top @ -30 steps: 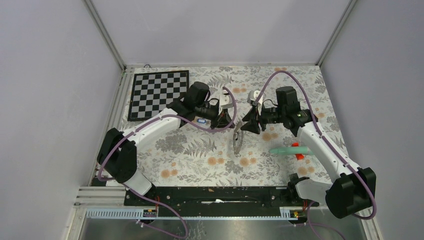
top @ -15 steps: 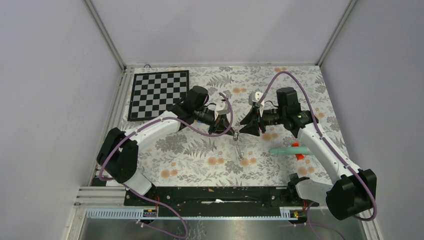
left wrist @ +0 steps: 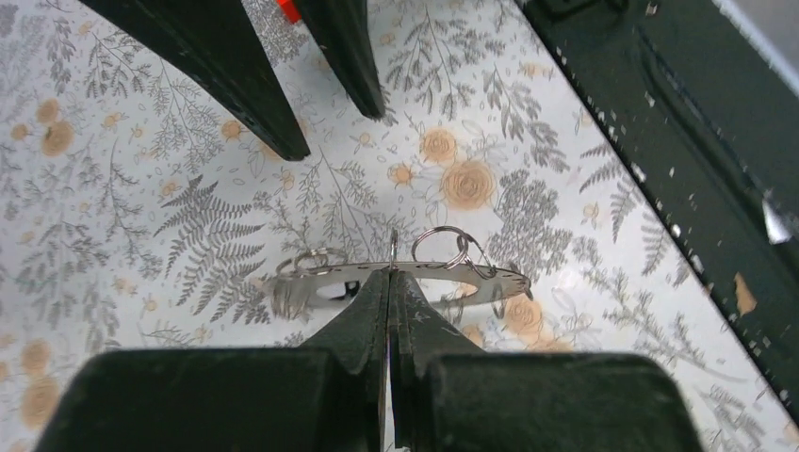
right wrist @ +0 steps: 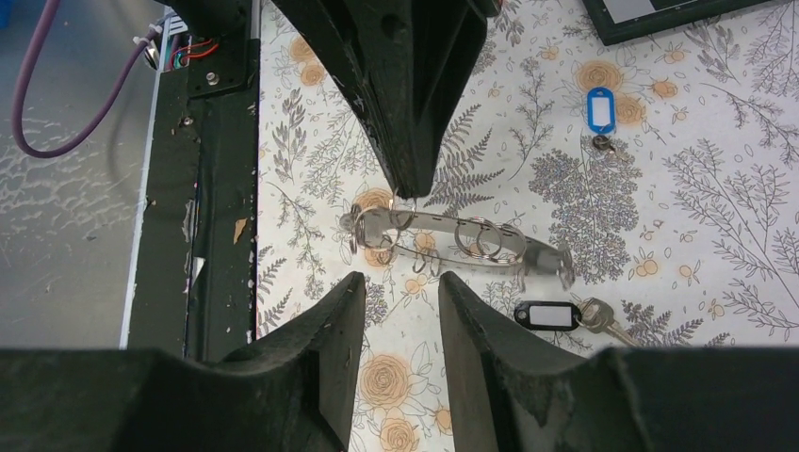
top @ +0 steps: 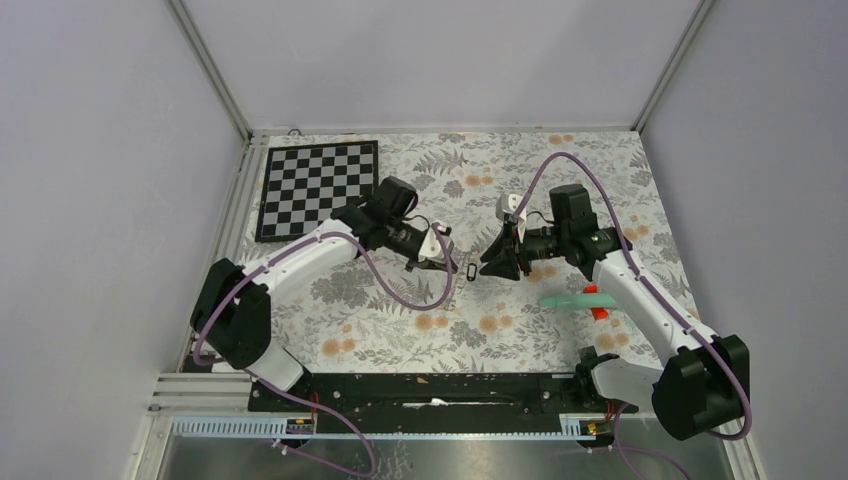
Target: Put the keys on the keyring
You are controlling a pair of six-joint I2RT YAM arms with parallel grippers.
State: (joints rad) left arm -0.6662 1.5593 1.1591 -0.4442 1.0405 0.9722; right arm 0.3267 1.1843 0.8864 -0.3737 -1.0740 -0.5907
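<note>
The keyring (left wrist: 471,273), a flat grey hoop carrying several small wire rings, is held level well above the table. My left gripper (left wrist: 391,275) is shut on its near rim. It also shows in the right wrist view (right wrist: 452,234), with the left fingertip (right wrist: 415,179) on it. My right gripper (right wrist: 400,287) is open and empty, just short of the keyring. The black-tagged key (right wrist: 549,315) lies on the table beside the keyring. The blue-tagged key (right wrist: 600,108) lies farther off. In the top view both grippers, left (top: 447,265) and right (top: 487,265), face each other mid-table.
A chequered board (top: 318,188) lies at the back left. A teal stick (top: 575,299) with a red piece (top: 600,312) lies under the right arm. The black base rail (top: 440,385) runs along the near edge.
Both grippers have moved toward the near edge and lower. The keyring, which hung tilted between them, now sits level in the left gripper.
</note>
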